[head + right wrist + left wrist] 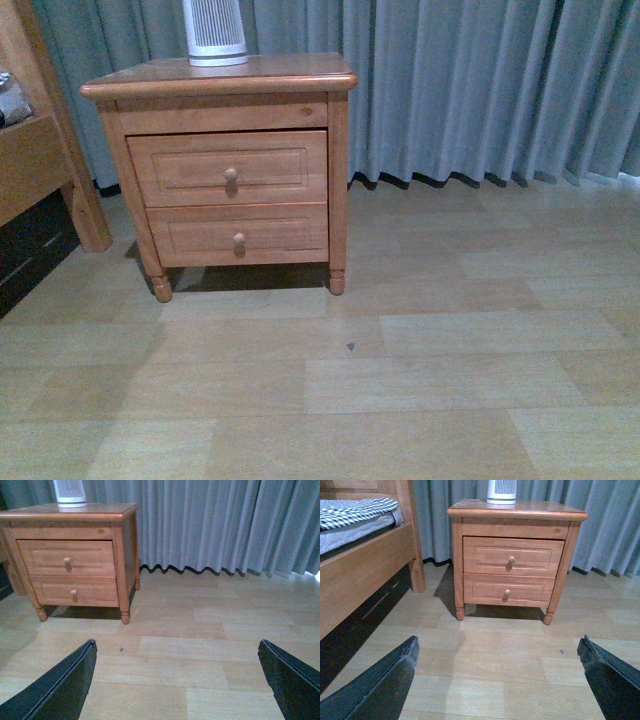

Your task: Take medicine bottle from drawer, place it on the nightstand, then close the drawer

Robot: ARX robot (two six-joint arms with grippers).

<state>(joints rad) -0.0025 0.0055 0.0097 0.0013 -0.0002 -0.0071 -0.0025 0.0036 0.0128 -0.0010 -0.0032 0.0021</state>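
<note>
The reddish-brown nightstand [270, 72] stands left of centre against the curtain; it also shows in the left wrist view [470, 510] and the right wrist view [105, 511]. Its upper drawer [175, 168] is shut, with one round knob [231, 175]; the drawer also shows in the left wrist view [485, 556] and the right wrist view [92, 557]. The medicine bottle is hidden. My left gripper [497, 652] is open and empty above the floor, well short of the nightstand. My right gripper [176, 652] is open and empty too. Neither arm shows in the front view.
A tall white ribbed appliance [214, 30] stands on the nightstand top. The shorter lower drawer [290, 232] is shut. A wooden bed frame [365, 575] with a checked mattress stands left of the nightstand. A grey curtain [480, 80] hangs behind. Pale wood floor [400, 380] lies in front.
</note>
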